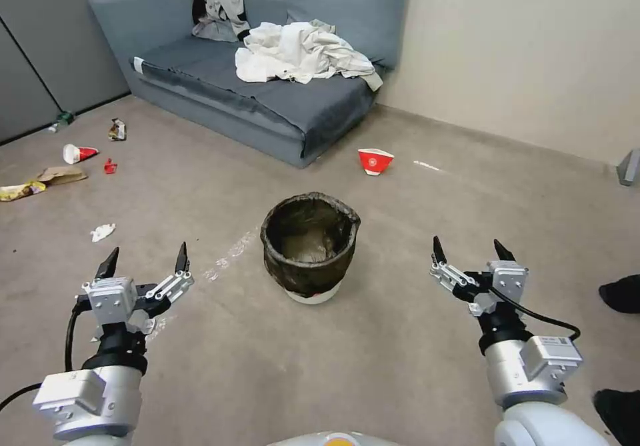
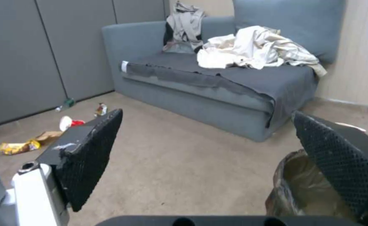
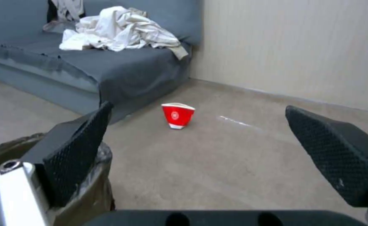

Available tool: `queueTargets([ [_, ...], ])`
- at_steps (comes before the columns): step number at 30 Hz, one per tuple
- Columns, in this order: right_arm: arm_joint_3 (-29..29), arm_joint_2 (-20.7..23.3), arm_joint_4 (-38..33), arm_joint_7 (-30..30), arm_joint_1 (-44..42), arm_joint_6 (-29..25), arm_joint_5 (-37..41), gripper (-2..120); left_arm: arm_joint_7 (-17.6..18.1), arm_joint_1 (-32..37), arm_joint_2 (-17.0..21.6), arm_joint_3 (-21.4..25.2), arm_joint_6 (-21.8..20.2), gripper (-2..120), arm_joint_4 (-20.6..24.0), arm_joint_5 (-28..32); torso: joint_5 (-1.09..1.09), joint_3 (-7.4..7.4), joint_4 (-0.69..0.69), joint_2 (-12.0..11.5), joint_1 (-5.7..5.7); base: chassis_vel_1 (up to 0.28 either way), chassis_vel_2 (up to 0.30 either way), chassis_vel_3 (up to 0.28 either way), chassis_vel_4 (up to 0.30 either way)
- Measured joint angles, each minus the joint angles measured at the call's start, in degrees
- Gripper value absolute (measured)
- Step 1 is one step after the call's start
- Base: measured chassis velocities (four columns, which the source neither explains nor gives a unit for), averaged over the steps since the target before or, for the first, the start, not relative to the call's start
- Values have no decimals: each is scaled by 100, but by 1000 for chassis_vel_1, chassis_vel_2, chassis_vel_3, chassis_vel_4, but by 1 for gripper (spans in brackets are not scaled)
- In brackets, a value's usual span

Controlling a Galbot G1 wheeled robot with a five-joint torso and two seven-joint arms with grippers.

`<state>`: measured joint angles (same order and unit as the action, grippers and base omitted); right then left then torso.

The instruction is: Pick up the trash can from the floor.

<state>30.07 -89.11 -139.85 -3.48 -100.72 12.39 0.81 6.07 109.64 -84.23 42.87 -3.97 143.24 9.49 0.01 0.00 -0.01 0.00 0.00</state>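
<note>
White plastic under a dark bag, the trash can (image 1: pixel 310 246) stands upright on the floor (image 1: pixel 400 339) midway between the left gripper (image 1: pixel 145 259) and right gripper (image 1: pixel 470 249), slightly ahead of both, each with fingers spread wide and holding nothing.
</note>
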Motion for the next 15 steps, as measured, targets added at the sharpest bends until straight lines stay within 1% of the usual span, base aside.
queueTargets([
  [12, -8, 43, 38, 6, 8, 0, -2, 100, -13, -16, 38, 11, -39, 100, 0, 71, 0, 0, 0, 0, 0, -121, 117, 103, -113],
  [14, -8, 43, 45, 6, 11, -1, -2, 100, -54, -46, 70, 22, -52, 100, -18, 99, -2, 0, 3, 0, 0, -114, 102, 91, -83],
  [15, -10, 49, 67, 7, 22, -6, -3, 100, -112, -126, 157, 40, -68, 100, -64, 148, 0, 0, 4, 0, -1, -114, 102, 108, -83],
])
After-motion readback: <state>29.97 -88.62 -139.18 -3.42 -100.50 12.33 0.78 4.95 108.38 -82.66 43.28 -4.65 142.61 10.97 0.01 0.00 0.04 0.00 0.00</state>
